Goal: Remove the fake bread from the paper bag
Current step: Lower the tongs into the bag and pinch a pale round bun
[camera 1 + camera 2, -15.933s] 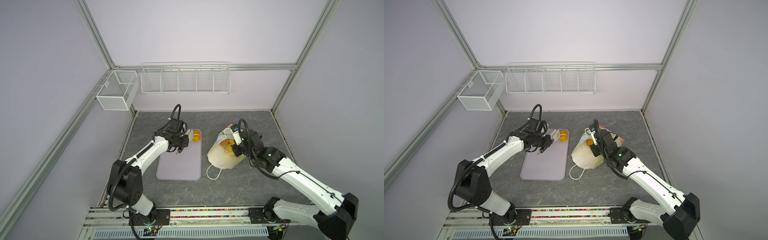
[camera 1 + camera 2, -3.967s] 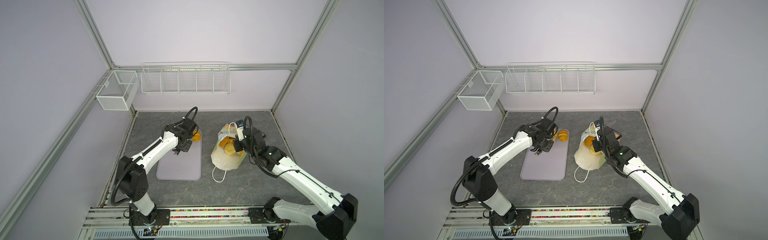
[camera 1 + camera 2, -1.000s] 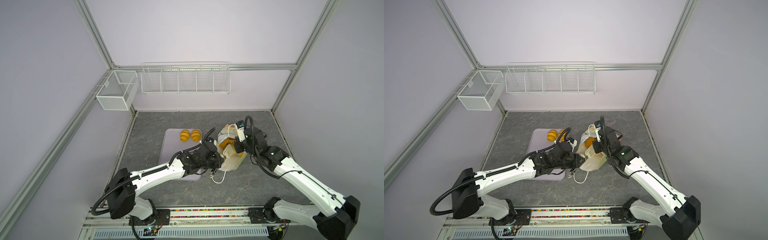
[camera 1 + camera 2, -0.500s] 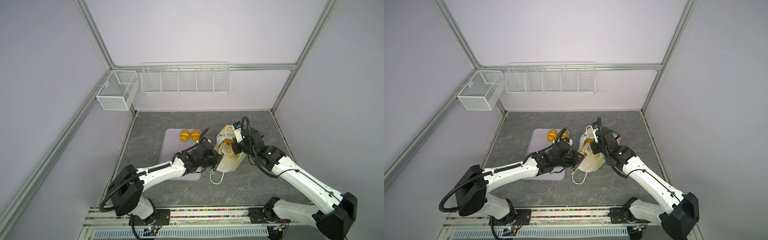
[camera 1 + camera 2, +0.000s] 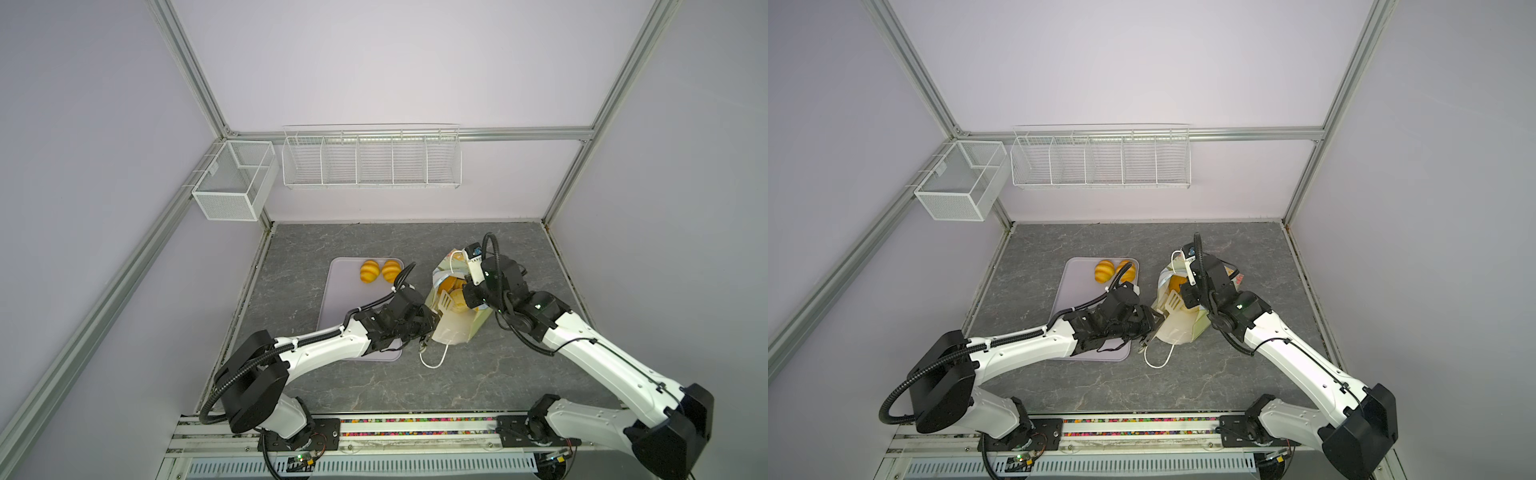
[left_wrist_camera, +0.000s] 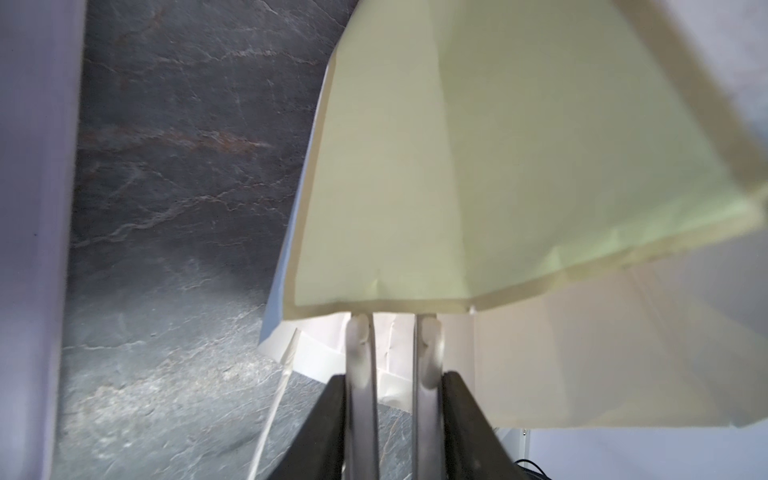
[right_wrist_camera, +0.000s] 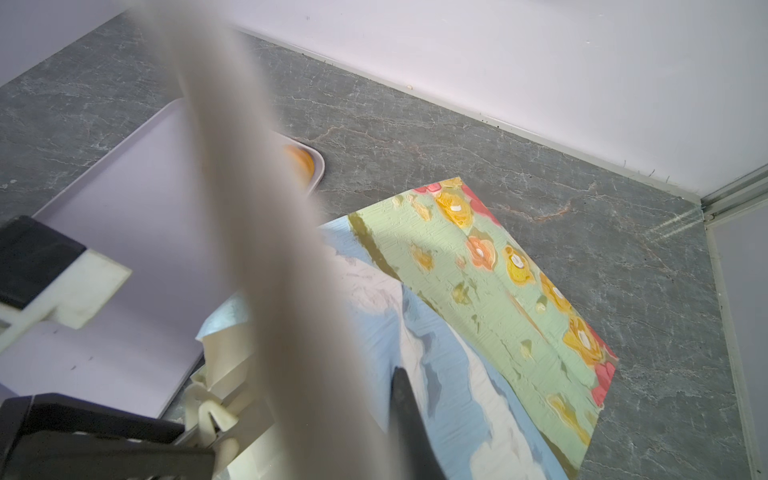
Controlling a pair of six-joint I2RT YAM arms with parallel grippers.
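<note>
The paper bag [image 5: 453,328] leans on the grey floor, its mouth turned up and back; its pale green side fills the left wrist view [image 6: 478,166]. Orange fake bread [image 5: 450,286] shows inside the mouth. Two ridged golden buns [image 5: 369,272] [image 5: 391,270] lie on the lilac tray [image 5: 336,303]. My left gripper [image 5: 429,331] is at the bag's lower edge, its fingers [image 6: 360,353] slightly apart with their tips against the fold. My right gripper [image 5: 468,291] is shut on the bag's upper rim. A blurred cord handle [image 7: 266,249] crosses the right wrist view beside the printed face [image 7: 498,291].
The bag's other white cord handle [image 5: 434,362] lies looped on the floor in front of it. A wire rack [image 5: 370,160] hangs on the back wall and a mesh basket [image 5: 232,183] on the left wall. Metal frame posts border the floor on both sides.
My left gripper's jaws have parted at the bag's lower edge, and the left arm has shifted a little along it. The right gripper keeps its hold on the rim.
</note>
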